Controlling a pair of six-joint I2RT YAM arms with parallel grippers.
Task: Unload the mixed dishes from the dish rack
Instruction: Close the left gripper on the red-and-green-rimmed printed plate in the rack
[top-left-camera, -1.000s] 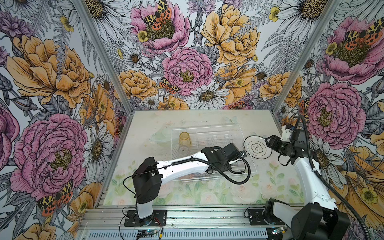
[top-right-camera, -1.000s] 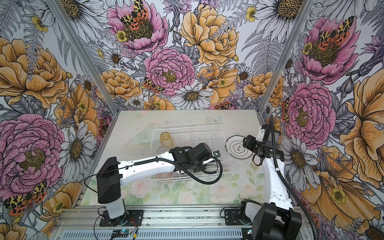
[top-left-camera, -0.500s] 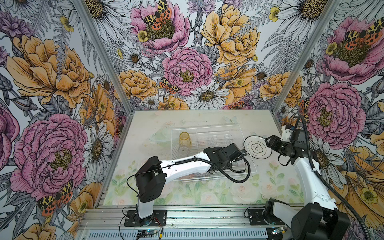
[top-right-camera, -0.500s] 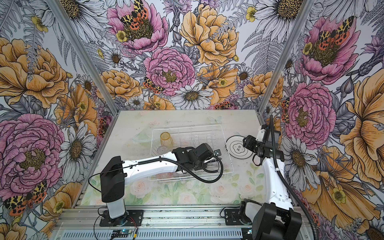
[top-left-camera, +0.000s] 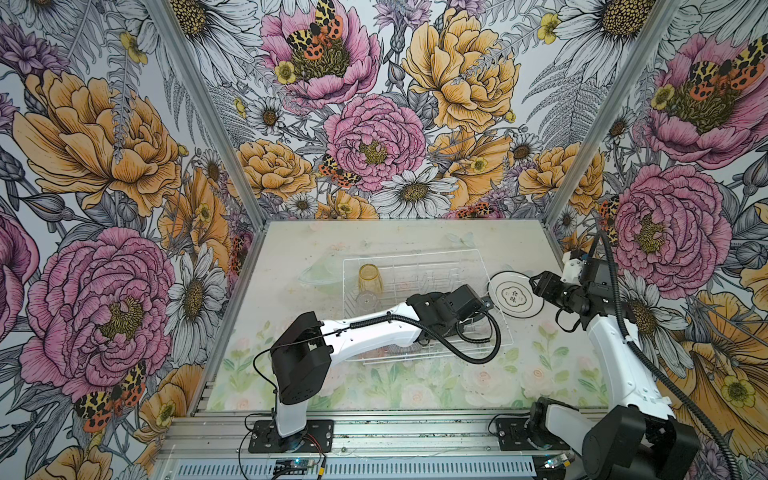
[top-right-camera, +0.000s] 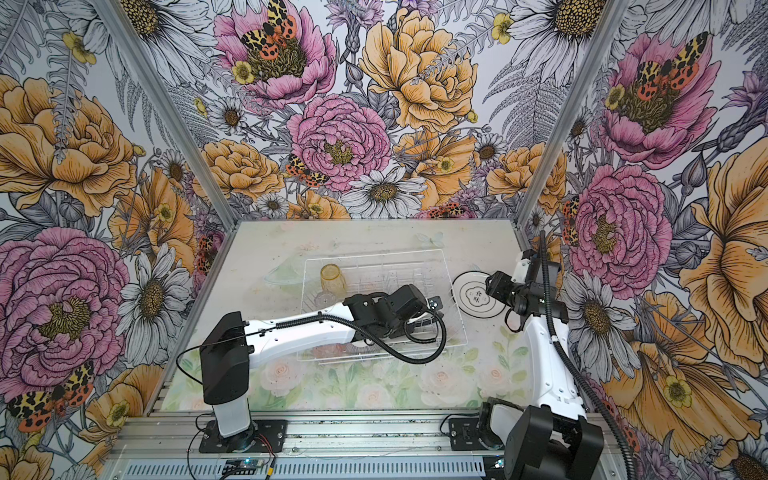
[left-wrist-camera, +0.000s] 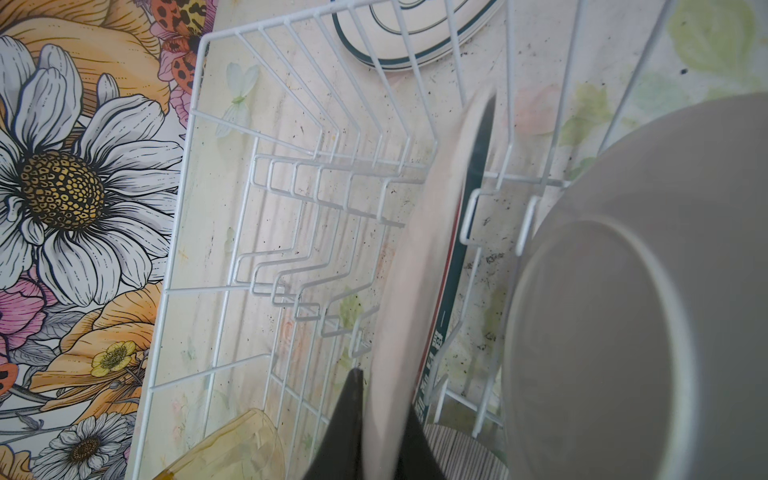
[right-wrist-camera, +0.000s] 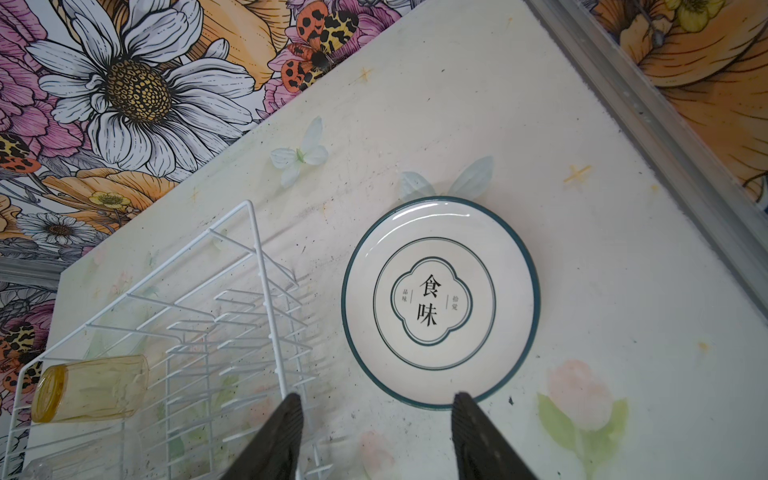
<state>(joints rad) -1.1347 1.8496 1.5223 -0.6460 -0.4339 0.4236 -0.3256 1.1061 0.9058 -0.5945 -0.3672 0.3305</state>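
**A pinch on the upright plate (left-wrist-camera: 419, 257)**

Inside the thin white-wire dish rack (top-left-camera: 419, 274), the left gripper (left-wrist-camera: 386, 395) pressed its dark tapered fingers (left-wrist-camera: 349, 415) against both faces of the upright plate's smooth round edge. The right gripper (right-wrist-camera: 377, 398) hung with jaws apart, empty, above a glossy teal-rimmed plate (right-wrist-camera: 440, 303) lying flat on the table (right-wrist-camera: 582, 208) beside the rack.

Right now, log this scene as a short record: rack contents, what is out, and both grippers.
Dish rack: mid-table
In rack: amber tumbler, clear tumbler, upright plate, striped bowl
Out of rack: flat plate, lying to the rack's right
Left gripper: shut on the upright plate's edge
Right gripper: open, empty, at the flat plate's edge
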